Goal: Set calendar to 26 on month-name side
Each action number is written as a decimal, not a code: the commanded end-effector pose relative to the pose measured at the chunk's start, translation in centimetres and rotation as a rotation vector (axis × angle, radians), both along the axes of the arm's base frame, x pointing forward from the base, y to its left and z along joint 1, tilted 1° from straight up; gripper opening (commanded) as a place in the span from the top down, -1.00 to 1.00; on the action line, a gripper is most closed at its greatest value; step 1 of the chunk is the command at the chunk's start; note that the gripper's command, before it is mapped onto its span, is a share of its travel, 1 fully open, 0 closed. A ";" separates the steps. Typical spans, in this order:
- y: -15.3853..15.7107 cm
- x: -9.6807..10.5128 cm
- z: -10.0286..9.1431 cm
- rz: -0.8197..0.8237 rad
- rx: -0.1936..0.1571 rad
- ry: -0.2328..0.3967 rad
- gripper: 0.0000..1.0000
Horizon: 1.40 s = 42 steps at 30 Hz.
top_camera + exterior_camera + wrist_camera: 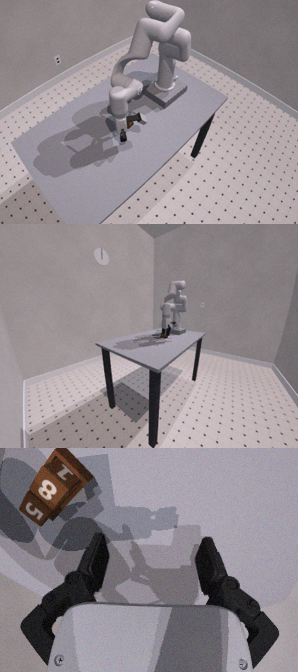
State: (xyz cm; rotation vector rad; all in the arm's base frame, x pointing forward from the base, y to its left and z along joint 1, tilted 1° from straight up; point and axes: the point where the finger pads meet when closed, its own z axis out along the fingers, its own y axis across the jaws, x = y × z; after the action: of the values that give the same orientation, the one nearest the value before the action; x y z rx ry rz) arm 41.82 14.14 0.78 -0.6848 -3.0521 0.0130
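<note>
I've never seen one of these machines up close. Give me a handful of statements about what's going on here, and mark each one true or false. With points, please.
1. The end effector (pixel 126 128) (pixel 153 545) is open. True.
2. A wooden cube (pixel 47 489) is between its fingers. False: the cube lies off to one side, outside them.
3. A white 8 shows on the brown wood. True.
4. The wall clock (pixel 101 256) hangs beneath the table (pixel 99 184) (pixel 138 354). False: it is high on the wall.
5. The arm's base (pixel 178 96) (pixel 178 331) stands on the table. True.
6. The table's legs are white. False: they are black.
</note>
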 end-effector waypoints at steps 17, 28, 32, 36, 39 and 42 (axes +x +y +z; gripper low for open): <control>-4.9 1.6 0.1 -0.343 -0.002 -0.004 -1.00; -7.5 2.4 0.1 -0.556 -0.004 -0.005 -1.00; -7.9 2.5 0.1 -0.624 -0.005 -0.005 -1.00; -8.9 2.8 0.1 -0.779 -0.007 -0.005 -1.00; -10.3 3.2 0.1 -0.780 -0.007 -0.005 -1.00; -10.3 3.2 0.1 -0.782 -0.007 -0.005 -1.00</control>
State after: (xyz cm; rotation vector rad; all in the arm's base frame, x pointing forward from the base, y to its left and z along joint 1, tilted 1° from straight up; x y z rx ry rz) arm 44.79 4.20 0.79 -1.7807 -2.5742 0.0153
